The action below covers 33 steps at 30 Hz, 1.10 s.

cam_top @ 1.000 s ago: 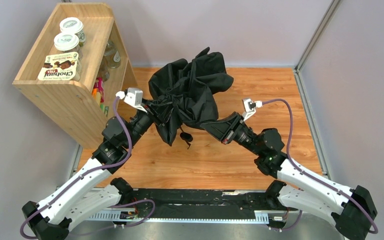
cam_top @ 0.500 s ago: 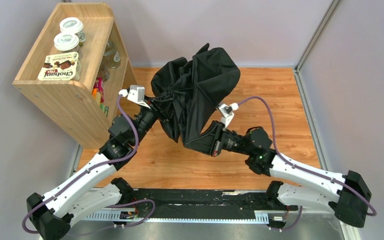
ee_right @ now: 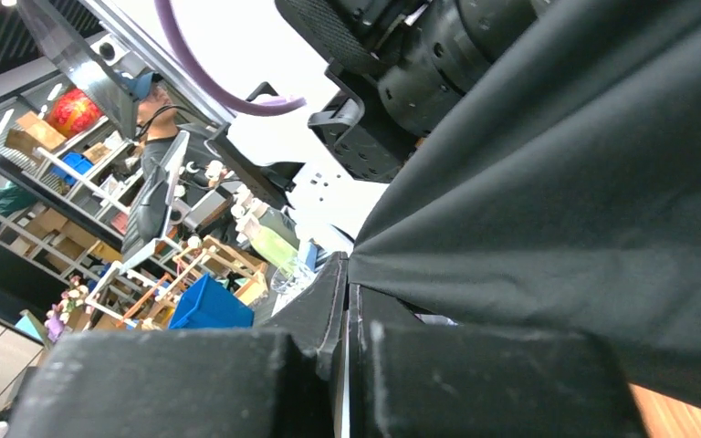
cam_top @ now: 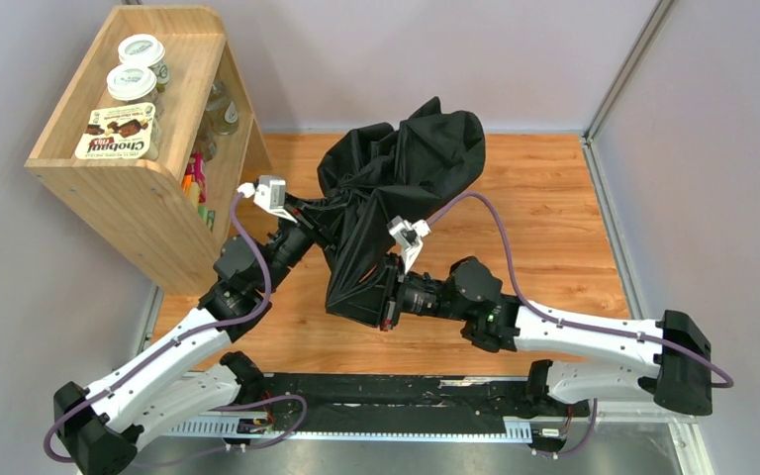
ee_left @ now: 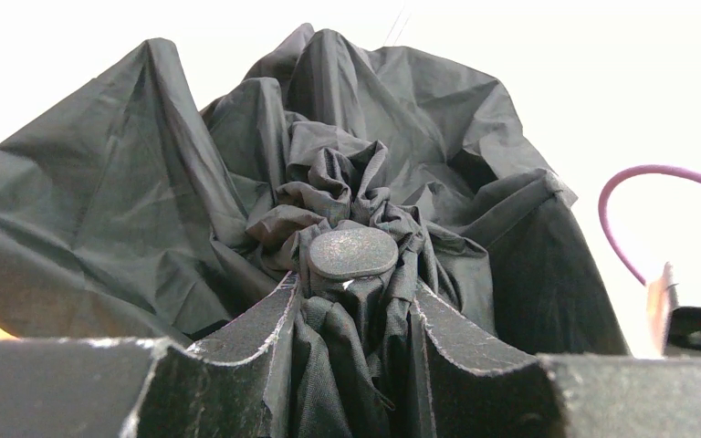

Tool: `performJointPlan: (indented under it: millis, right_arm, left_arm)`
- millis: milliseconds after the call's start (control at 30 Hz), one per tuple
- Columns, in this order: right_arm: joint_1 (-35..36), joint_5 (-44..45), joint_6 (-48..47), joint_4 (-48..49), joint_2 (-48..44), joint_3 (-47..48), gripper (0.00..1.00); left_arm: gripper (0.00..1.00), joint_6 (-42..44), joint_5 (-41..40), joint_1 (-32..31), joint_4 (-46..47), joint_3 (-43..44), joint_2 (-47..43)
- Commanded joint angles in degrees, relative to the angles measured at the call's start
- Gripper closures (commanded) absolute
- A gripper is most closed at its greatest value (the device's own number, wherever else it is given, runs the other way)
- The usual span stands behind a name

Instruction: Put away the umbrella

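The umbrella (cam_top: 406, 168) was held aloft right of the wooden shelf (cam_top: 119, 188), crown pinched in the left gripper (ee_left: 354, 290), a hem clamped in the right gripper (ee_right: 347, 278), canopy loose; bundling and stowing were judged undone.

Top view evenly lit and sharp; both wrist views glare white behind soft, dark foregrounds.

The black folding umbrella (cam_top: 406, 173): thin matt cloth, v. crinkled. The orange-brown table top (cam_top: 554, 228): smooth wood, slight sheen. The pale shelf unit (cam_top: 139, 203): matt wood.
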Motion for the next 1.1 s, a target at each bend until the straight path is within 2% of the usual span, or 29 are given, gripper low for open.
performJointPlan:
  millis: [0, 33, 100, 133, 233, 367, 433, 567, 700, 767, 833, 967, 1067]
  right_arm:
    - [4.9, -4.9, -0.9, -3.7, 1.4, -0.2, 1.0]
    - [4.9, -2.7, -2.4, -7.4, 1.0, 0.0, 0.94]
    - [4.9, 1.7, -7.2, -17.2, -0.8, 2.1, 0.71]
    - [4.8, 3.2, -10.5, -23.4, -1.5, 3.3, 0.68]
    - [4.8, 3.7, -19.8, -38.1, -5.0, 5.2, 0.48]
    - [4.8, 5.7, -26.3, -50.2, -16.1, 2.5, 0.21]
    - [4.8, 8.0, -26.9, -54.1, -21.8, 0.7, 0.12]
    - [4.6, 10.5, -26.4, -55.5, -30.7, -1.6, 0.02]
    - [4.1, 21.7, -26.0, -58.5, -32.6, 2.6, 0.0]
    - [3.9, 23.6, -26.9, -59.8, -32.0, 5.6, 0.0]
    - [3.7, 26.3, -29.6, -60.6, -30.6, 8.5, 0.05]
    - [2.0, 36.3, -36.3, -67.8, -24.2, 20.1, 0.27]
    - [0.4, 34.2, -40.7, -69.8, -20.9, 26.6, 0.46]
  left_arm:
    - [1.0, -0.9, -6.2, 1.5, 9.0, 0.7, -0.2]
    - [1.0, -1.8, -6.0, 1.5, 9.0, 0.8, -0.4]
    - [1.0, -2.3, -5.2, 1.5, 8.9, 0.5, -0.9]
    - [1.0, -2.4, -4.9, 1.5, 8.7, 0.5, -1.4]
    - [1.0, -2.0, -4.3, 1.5, 8.0, 0.2, -3.1]
    - [1.0, -1.3, -3.5, 1.5, 7.0, -0.5, -5.3]
    - [1.0, -1.5, -3.5, 1.5, 6.8, -1.1, -6.2]
    - [1.0, -1.8, -2.7, 1.5, 7.3, -1.7, -7.2]
    - [1.0, -2.1, -1.7, 1.5, 6.9, -1.8, -8.1]
    - [1.0, -2.2, -1.6, 1.5, 6.2, -1.8, -8.4]
    - [1.0, -2.1, -0.6, 1.5, 5.8, -1.7, -8.6]
    - [1.0, -1.5, 4.8, 1.5, 7.2, -1.9, -8.5]
    - [1.0, -0.7, 10.0, 1.5, 7.3, -1.7, -8.6]
